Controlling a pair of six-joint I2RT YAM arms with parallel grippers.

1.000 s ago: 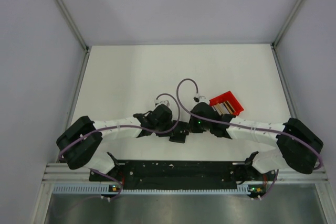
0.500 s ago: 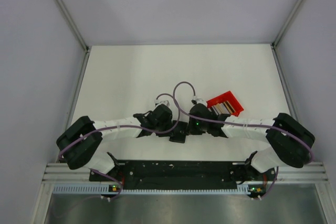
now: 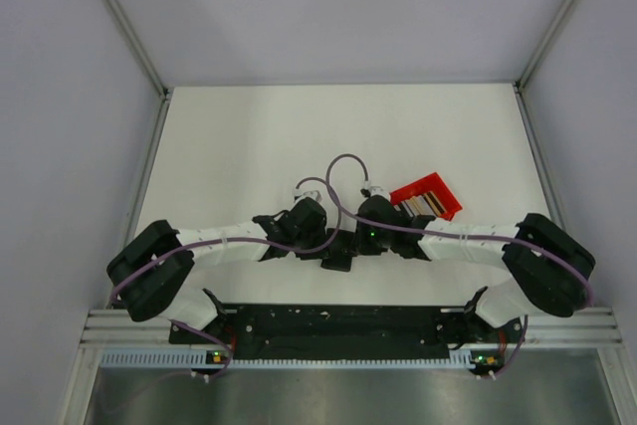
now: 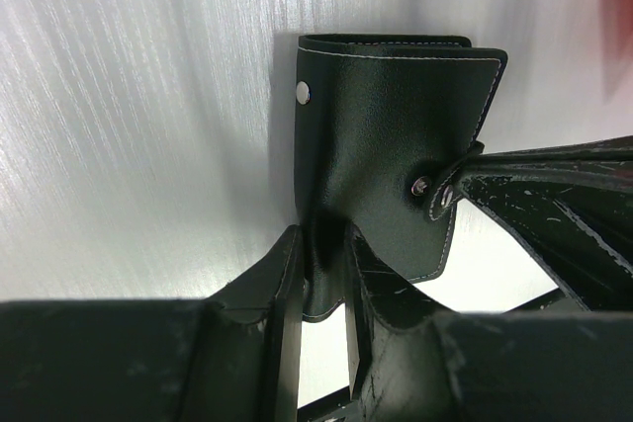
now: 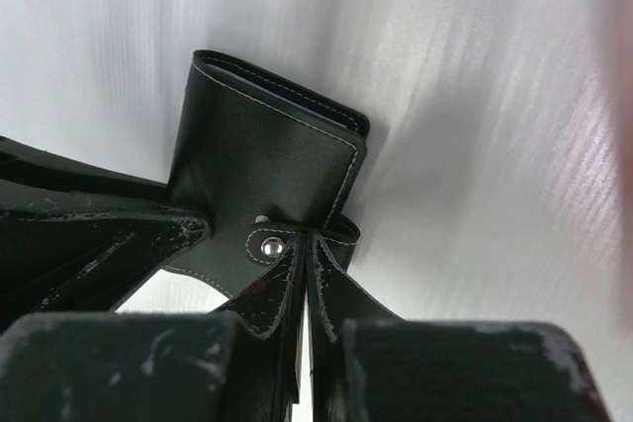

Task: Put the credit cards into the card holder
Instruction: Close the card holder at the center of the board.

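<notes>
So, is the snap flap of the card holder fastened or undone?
Undone, it seems: the flap's snap sits apart from the bare stud on the card holder.

arms: white links, black joints | cables: purple | fingers: scuffed black

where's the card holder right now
In the top view the card holder is near the table's front middle, just left of the red tray, gripped by both the left gripper and the right gripper.
</notes>
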